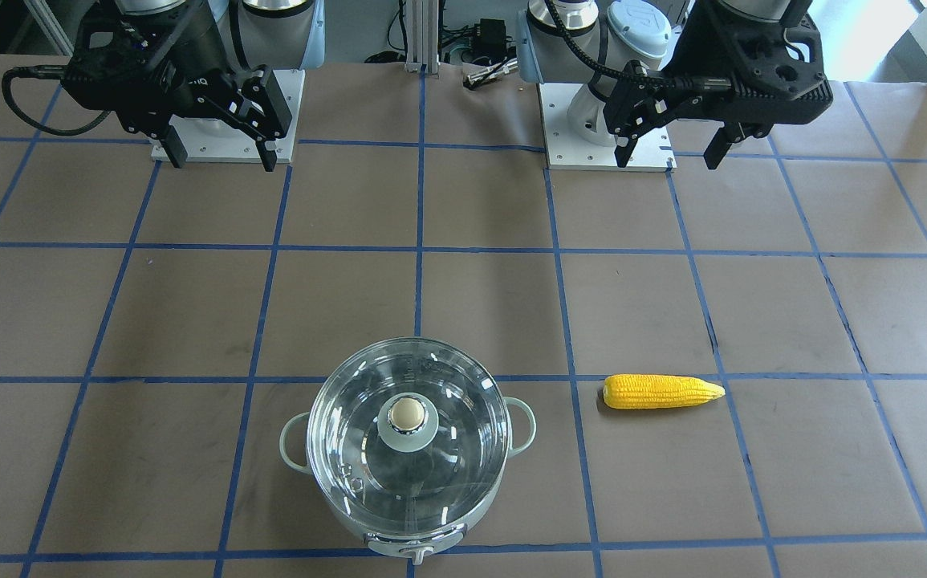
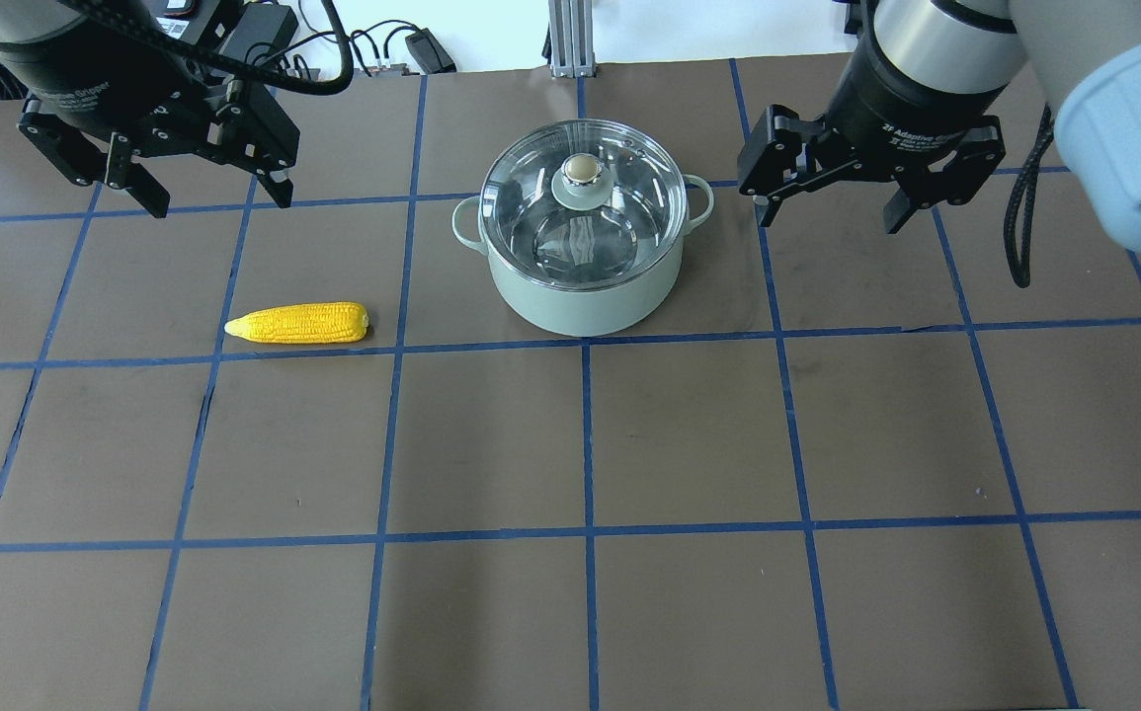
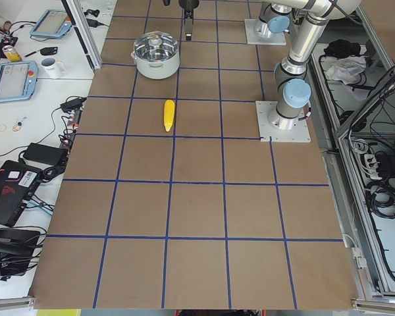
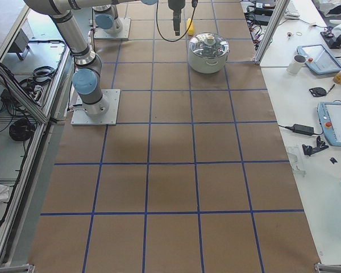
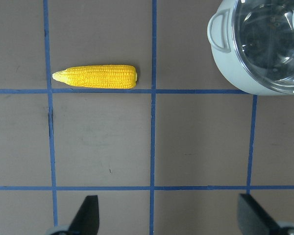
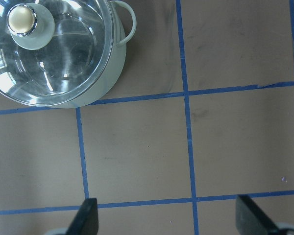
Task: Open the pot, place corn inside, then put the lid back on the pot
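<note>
Table (image 2: 689,425): brown sheet w/ blue tape grid. Wide bare stretch on robot's side of pot & corn. Far edge runs close behind the pot in overhead view.

L arm (image 2: 56,39) & R arm (image 2: 936,49): both cut off by top of frame in overhead; only wrists & claws show. Text on R wrist reads "2F Adaptive", rest unreadable. On L wrist only "Gripper" is clear.

Left gripper (image 2: 220,202): fingers spread wide, nothing held, up over table beyond the corn. In its wrist view only 2 fingertips (image 5: 88,215) poke in at bottom edge.

Right gripper (image 2: 831,219): fingers also spread wide, empty, up over table, off to pot's R. Same in its wrist cam, only the tips (image 6: 85,218) show.

Pot (image 2: 580,291): pale grey-green, upright, mid-table toward far side, sitting over a tape line. Control knob hidden in overhead. Front view shows it facing operators, nearly cut by bottom edge. Both wrist cams crop the pot.

Lid (image 2: 619,197): glass, seated on pot. Glare hides much of inside. Beige knob (image 2: 580,169) at centre.

Corn (image 2: 298,323): flat on table, robot's L of pot, well apart, along a tape line. Pointed tip faces away from pot. Open room all round it.
</note>
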